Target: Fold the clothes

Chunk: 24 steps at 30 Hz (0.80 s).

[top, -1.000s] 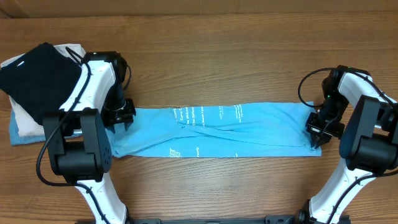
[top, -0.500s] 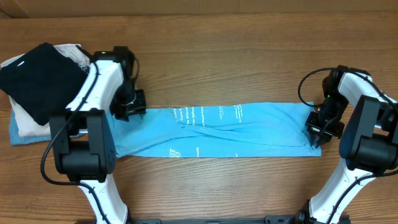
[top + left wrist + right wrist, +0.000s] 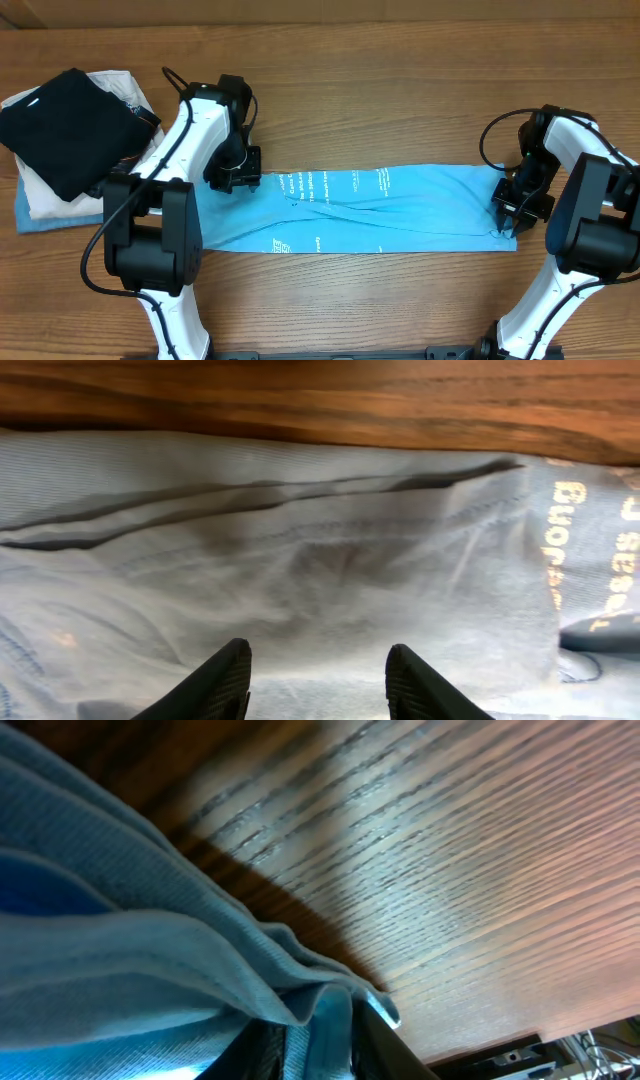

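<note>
The clothes (image 3: 380, 210), a sky-blue T-shirt with white lettering, lie folded into a long strip across the table. My left gripper (image 3: 238, 172) hovers over the strip's upper left part. In the left wrist view it (image 3: 318, 655) is open, with nothing between its fingers and wrinkled cloth (image 3: 300, 540) below. My right gripper (image 3: 508, 218) is at the strip's right end. In the right wrist view its jaws (image 3: 315, 1045) stand slightly apart, a fold of the shirt's edge (image 3: 120, 960) lying loosely between them.
A black folded garment (image 3: 60, 125) sits on a cream one (image 3: 40, 195) and a blue cloth (image 3: 40, 222) at the far left. Bare wooden table (image 3: 400, 90) lies beyond the shirt, and a narrower band (image 3: 380, 290) in front.
My left arm has moved right, from the shirt's left end to above its upper left part. The right jaws have parted a little around the shirt's edge; that arm has stayed in place.
</note>
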Each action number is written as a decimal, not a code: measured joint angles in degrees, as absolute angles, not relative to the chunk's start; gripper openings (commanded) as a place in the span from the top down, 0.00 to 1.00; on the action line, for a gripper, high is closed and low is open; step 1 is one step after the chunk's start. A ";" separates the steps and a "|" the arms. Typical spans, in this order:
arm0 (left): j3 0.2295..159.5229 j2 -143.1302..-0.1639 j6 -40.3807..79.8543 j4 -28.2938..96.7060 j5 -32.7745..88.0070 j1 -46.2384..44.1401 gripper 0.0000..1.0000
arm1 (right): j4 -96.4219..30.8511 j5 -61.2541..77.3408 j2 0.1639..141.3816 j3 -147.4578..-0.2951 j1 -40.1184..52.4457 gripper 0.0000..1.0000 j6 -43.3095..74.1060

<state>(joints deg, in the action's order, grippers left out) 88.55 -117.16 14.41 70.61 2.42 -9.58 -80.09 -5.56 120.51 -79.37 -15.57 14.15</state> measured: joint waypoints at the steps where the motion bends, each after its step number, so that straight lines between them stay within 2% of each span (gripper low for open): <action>1: 88.55 -117.16 14.41 70.59 2.70 -9.85 0.53 | -80.09 -5.58 120.51 -79.37 -15.62 0.75 14.24; 8: 88.55 -117.16 14.81 67.83 6.13 -12.05 0.53 | -79.79 -5.96 120.51 -79.37 -15.92 0.75 14.57; 24: 88.55 -117.16 25.19 64.64 6.61 -18.28 0.52 | -79.53 -5.96 120.49 -79.37 -16.03 0.75 14.76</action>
<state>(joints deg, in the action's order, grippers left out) 88.55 -117.16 25.19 64.64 6.61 -18.28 -79.53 -5.96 120.49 -79.37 -16.03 14.76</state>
